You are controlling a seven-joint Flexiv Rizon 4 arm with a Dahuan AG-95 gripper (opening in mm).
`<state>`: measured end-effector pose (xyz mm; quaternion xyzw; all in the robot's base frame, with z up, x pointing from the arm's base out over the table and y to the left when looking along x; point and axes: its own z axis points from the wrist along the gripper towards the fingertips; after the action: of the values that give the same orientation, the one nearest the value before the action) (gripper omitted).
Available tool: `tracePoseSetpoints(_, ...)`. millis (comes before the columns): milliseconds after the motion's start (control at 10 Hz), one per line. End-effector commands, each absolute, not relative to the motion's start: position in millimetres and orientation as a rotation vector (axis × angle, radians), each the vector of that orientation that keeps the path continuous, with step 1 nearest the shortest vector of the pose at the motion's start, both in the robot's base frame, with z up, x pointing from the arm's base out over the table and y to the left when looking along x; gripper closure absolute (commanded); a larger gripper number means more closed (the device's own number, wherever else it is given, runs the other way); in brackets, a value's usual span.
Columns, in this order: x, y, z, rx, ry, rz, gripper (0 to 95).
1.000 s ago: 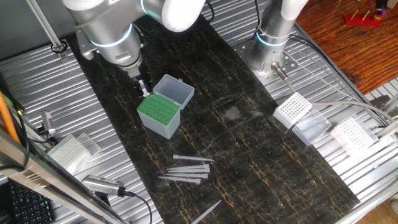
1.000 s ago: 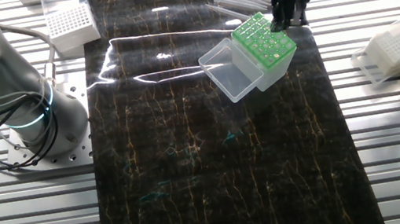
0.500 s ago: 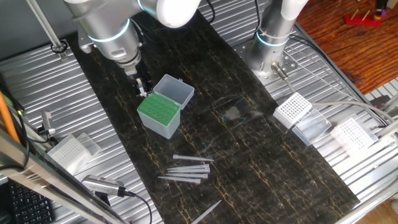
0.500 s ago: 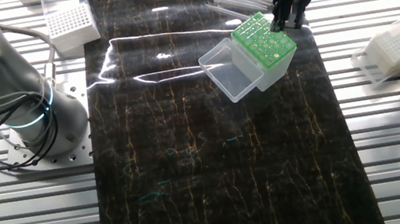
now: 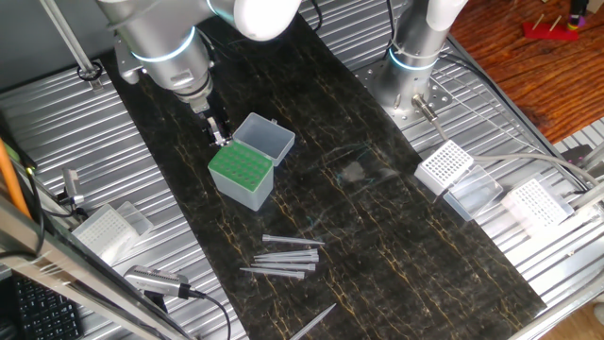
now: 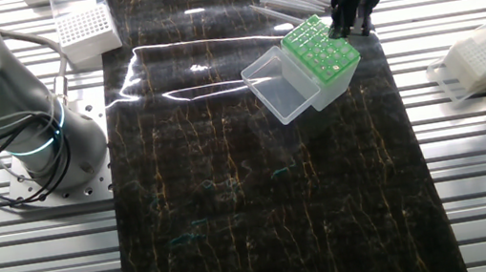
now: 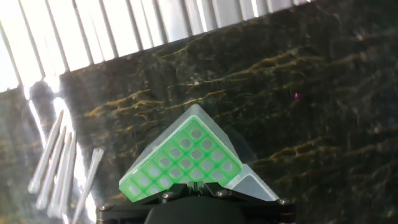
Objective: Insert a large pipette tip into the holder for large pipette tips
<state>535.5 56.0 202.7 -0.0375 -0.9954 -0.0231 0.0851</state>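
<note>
Dark marbled matting covers the surface [image 5: 396, 236]. The gripper [image 5: 218, 134] hangs at the rear edge of the holder for large pipette tips [image 5: 240, 173], whose green grid lies directly beneath and just ahead of it, lid open. Whether its jaws pinch a tip cannot be told. Loose pipette tips [image 5: 283, 255] lie well beyond the holder. No insertion appears under way; no seated tip is visible.

Both fixed views look down steeply from opposite sides of the dark marbled table [image 5: 396, 236], sharing the green-grid-topped translucent plastic box [image 5: 241, 175]. The hand view hangs close above that box.
</note>
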Motion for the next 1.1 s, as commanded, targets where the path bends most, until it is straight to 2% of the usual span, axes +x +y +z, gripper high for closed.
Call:
tracePoseSetpoints(100,535,56,203,0.284,-2.964,-0.055,95.0)
tracePoseSetpoints(800,535,56,204,0.405,-2.958,-0.042,95.0)
tracePoseSetpoints(1100,532,72,221,0.325,-2.955,-0.006,95.0)
